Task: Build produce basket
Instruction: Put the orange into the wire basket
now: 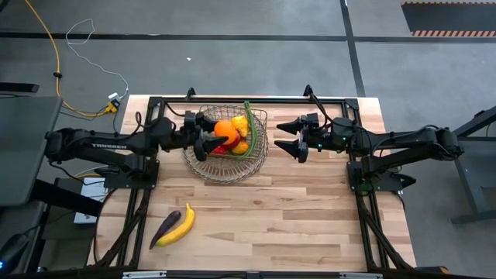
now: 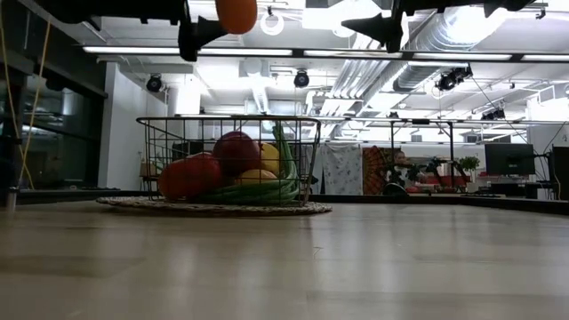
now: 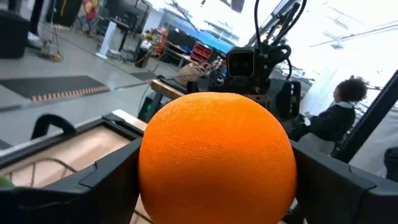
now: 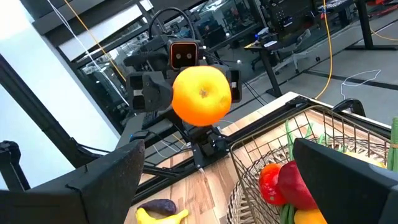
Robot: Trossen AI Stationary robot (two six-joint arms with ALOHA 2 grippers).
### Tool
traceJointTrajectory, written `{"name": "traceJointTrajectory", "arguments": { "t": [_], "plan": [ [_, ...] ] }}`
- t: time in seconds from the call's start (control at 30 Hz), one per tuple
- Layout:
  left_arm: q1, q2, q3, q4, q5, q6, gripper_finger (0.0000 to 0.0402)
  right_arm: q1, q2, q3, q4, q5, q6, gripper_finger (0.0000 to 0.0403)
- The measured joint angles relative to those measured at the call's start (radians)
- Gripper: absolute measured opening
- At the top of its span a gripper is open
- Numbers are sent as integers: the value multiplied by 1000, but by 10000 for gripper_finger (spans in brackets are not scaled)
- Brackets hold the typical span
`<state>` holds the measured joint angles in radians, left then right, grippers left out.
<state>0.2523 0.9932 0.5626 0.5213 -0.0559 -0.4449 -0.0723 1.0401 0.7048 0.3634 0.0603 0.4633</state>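
Orange (image 1: 225, 132) clamped between the fingers of the left gripper (image 1: 208, 133), held high over the near-left part of the basket (image 1: 256, 167); well clear of the rim in the low view. Round, smooth skin, gripped only at two sides: liable to roll out if the fingers ease off too soon or the wrist tips.

Main risk a drop from this height. Could strike the red apples (image 2: 213, 164) already piled inside, bounce, and go over the low wire wall onto the worktop (image 1: 310, 217). Safer to lower close to the heap before letting go. Pile sits high on that side, so little flat room to settle; probably more space toward the far-left part of the basket, though hard to judge from above.

Also inside: a yellow pepper (image 1: 240, 122), long green beans (image 1: 249, 124) leaning up along the wire wall and past the rim. Beans likely to be snagged or pushed out by a careless descent.

Right gripper (image 1: 294, 136) waiting just beside the basket's right edge, fingers wide apart and empty. Close enough to be in the way of any sideways swing across the basket.

Not yet packed: banana (image 1: 180, 226) and eggplant (image 1: 164, 229), touching each other, well apart from the basket at the worktop's front left.
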Motion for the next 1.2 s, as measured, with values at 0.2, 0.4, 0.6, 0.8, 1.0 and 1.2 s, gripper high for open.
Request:
{"name": "traceJointTrajectory", "arguments": {
  "t": [0.2, 0.4, 0.6, 0.8, 1.0, 1.2],
  "plan": [
    [2, 0, 14, 2, -2, 37, 335, 0, 0, 0, 0, 0, 0, 399],
    [3, 0, 14, 0, -8, 27, 335, 0, 0, 0, 0, 0, 0, 399],
    [6, 0, 42, -80, -49, -94, 335, 0, 0, 0, 0, 0, 0, 399],
    [44, 59, 265, -548, -100, -98, 335, 0, 0, 0, -1, 0, 0, 399],
    [159, 208, 440, -955, -199, -128, 335, 0, 0, 0, -2, 0, 0, 399],
    [248, 341, 457, -1023, -200, -223, 335, 0, 0, 0, -8, 16, 0, 399]
  ]
}}
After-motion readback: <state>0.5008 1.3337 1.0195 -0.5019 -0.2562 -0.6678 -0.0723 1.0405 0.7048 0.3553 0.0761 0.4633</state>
